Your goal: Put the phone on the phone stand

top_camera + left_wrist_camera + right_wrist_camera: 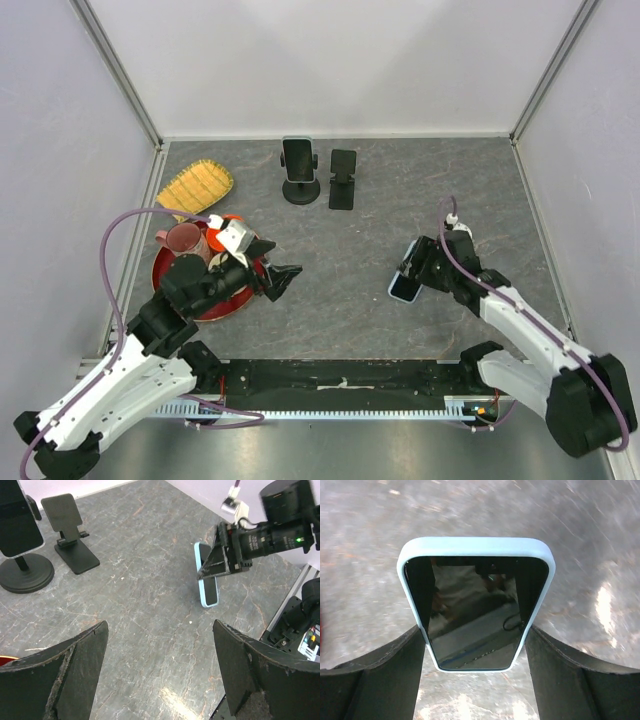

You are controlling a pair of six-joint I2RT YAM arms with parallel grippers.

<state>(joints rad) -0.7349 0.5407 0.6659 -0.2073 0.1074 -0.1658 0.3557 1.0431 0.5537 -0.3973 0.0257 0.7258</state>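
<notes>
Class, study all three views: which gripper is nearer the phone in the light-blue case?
Right. The right gripper clamps the phone by its long edges; the left gripper is open, well off to its left.

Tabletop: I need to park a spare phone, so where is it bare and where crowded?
Bare: the middle between the left gripper and the blue-cased phone in the right gripper, and the far right corner beside the folding stand. Crowded: the left side, with the red tray and woven basket; the round-base stand is occupied.
</notes>
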